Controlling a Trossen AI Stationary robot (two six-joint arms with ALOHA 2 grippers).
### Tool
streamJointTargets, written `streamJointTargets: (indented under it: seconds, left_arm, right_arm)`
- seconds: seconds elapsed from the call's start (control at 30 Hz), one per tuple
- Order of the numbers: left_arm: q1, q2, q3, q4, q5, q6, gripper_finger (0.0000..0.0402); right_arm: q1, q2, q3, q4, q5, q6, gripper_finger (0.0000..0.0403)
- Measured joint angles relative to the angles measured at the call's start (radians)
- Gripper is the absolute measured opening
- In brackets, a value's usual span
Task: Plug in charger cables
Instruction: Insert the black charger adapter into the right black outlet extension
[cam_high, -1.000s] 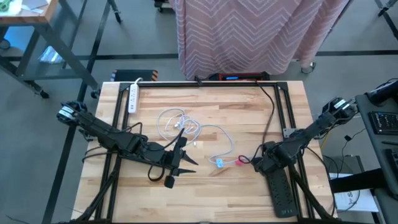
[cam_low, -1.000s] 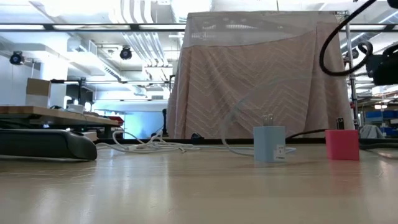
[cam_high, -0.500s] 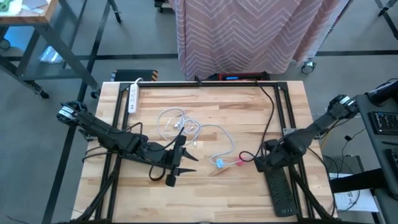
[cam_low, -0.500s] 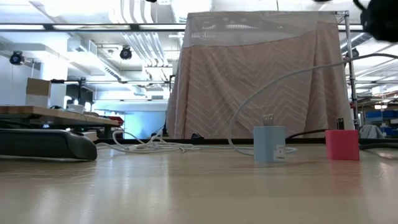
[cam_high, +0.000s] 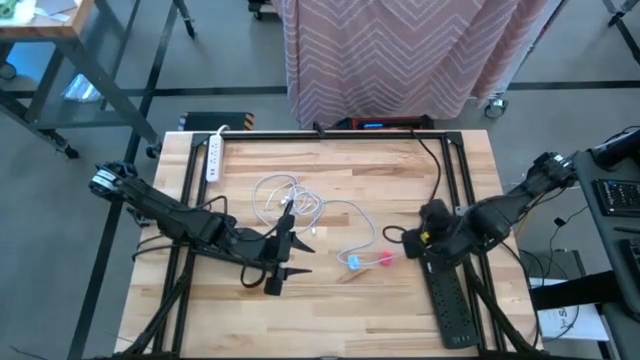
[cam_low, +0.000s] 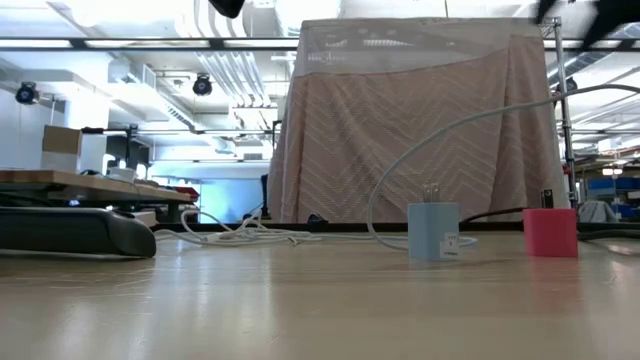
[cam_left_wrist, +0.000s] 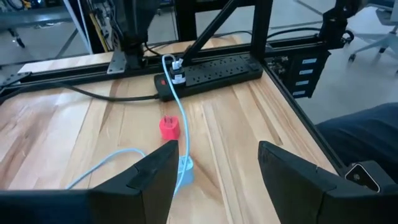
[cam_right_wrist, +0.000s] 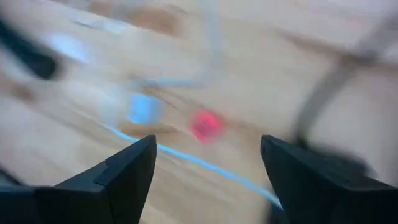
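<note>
High view puts the red-pink plug block (cam_high: 386, 259) and light blue plug block (cam_high: 353, 263) side by side on the desk (cam_high: 330, 170), a white cord (cam_high: 290, 200) trailing past them from the far-left coil. Right claw (cam_high: 432, 232) hovers just beside the red-pink block, jaws parted and empty, over the black power strip (cam_high: 452, 305). Left claw (cam_high: 283, 270), open and empty, waits farther off.

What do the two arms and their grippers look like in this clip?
Both arms are dark, jointed and slim, with black cables looped alongside. The left arm has a pale band near its base. The left gripper and right gripper each have two flat, tapered black fingers.
</note>
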Motion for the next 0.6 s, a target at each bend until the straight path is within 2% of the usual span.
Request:
streamJointTargets:
  seconds: [0.07,0.27,0.4,0.6]
  left_arm:
    - [0.0,0.0,0.0,0.0,0.001,0.001,0.0212]
    - [0.0,0.0,0.0,0.0,0.002,0.001,0.0221]
    - [0.0,-0.001,0.0,-0.001,0.003,0.001,0.0222]
    - [0.0,-0.001,0.0,-0.002,0.003,-0.005,0.0213]
  right_arm:
    - [-0.016,0.011,-0.014,0.122,0.057,-0.175,0.0273]
    - [-0.049,0.108,-0.069,0.52,0.036,-0.671,0.0253]
    - [-0.07,0.199,-0.075,0.669,0.013,-0.795,0.0232]
    - [-0.13,0.349,-0.068,0.699,-0.098,-1.006,0.02]
